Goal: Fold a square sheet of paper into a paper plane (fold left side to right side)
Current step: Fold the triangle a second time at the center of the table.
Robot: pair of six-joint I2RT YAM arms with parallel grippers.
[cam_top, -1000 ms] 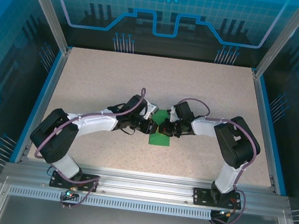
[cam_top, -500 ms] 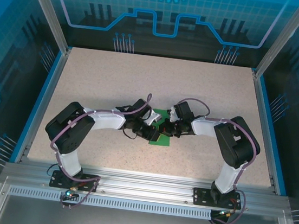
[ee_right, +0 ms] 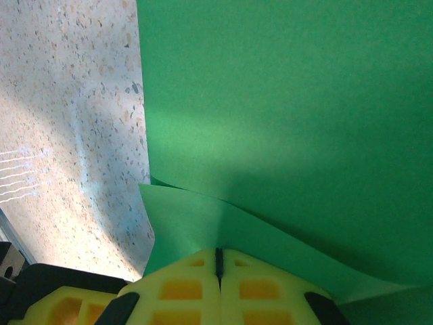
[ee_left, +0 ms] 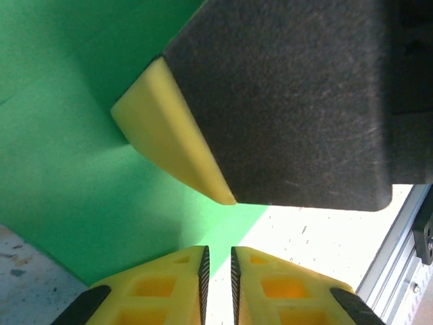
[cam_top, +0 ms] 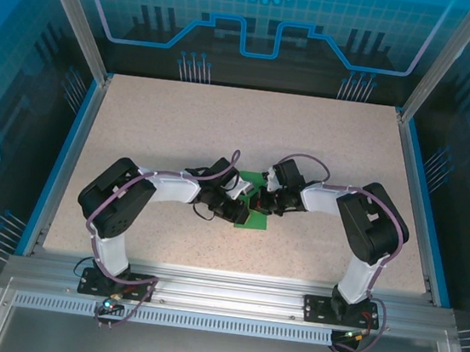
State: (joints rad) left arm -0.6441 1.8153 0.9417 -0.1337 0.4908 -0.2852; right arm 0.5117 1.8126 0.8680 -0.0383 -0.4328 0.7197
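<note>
- Overhead view: the square sheet of paper point(cam_top: 254, 221) lies near the middle of the worktop point(cam_top: 223, 132), already narrower than a full square, its long axis running near to far
- Both arms reach inward and meet over the sheet; the left hand point(cam_top: 239, 207) comes in from the left, the right hand point(cam_top: 258, 201) from the right, the two just beside each other
- Left wrist view: left hand point(ee_left: 217, 261) has its yellow fingers point(ee_left: 169, 288) barely apart, a thin slit between them, and I see nothing in that slit
- Its tips sit at the sheet's edge, green paper point(ee_left: 61, 169) on the left of the view and speckled worktop point(ee_left: 318, 230) on the right
- Same view: one yellow finger point(ee_left: 169, 145) of the right hand, on its black body, rests down on the green surface
- An aluminium rail point(ee_left: 399, 250) crosses the lower right corner there
- Right wrist view: right hand point(ee_right: 218, 252) is closed, fingers pressed together with only a hairline seam
- One layer of the sheet point(ee_right: 284, 101) curls up off the flat part and runs into those tips, so I read it as pinched
- Bare worktop point(ee_right: 74, 101) lies to the left of the sheet's straight edge
</note>
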